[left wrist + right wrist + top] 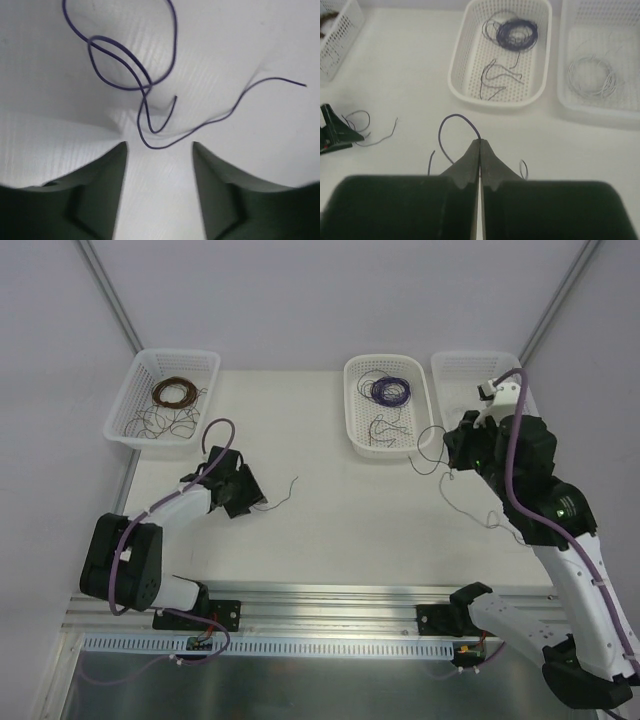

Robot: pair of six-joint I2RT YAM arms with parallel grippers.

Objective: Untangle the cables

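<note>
The left gripper (159,145), jaws apart, hovers over a purple cable (150,135) at the surface's (350,520) 9 o'clock. It looks limp and featherlight, so it is best pinched at its loop crossing. At 3 o'clock, the right gripper (480,142) is clamped on a second cable (451,120).

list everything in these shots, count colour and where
table: 1, white, under everything
baskets: 3, white, far side of the table, one left, two right
brown coil: 1, brown, left basket
purple coil: 1, purple, middle basket
white coil: 1, white, right basket
loose strands: a few, dark, left and middle baskets
purple wire: 1, purple, looped on the table just ahead of the left gripper
held wire: 1, dark, pinched at the right gripper's tips, ends trailing to the table
arms: 2, black and white, bolted at the near edge
left gripper: 1, dark, open, over the table
right gripper: 1, dark, shut on the held wire
</note>
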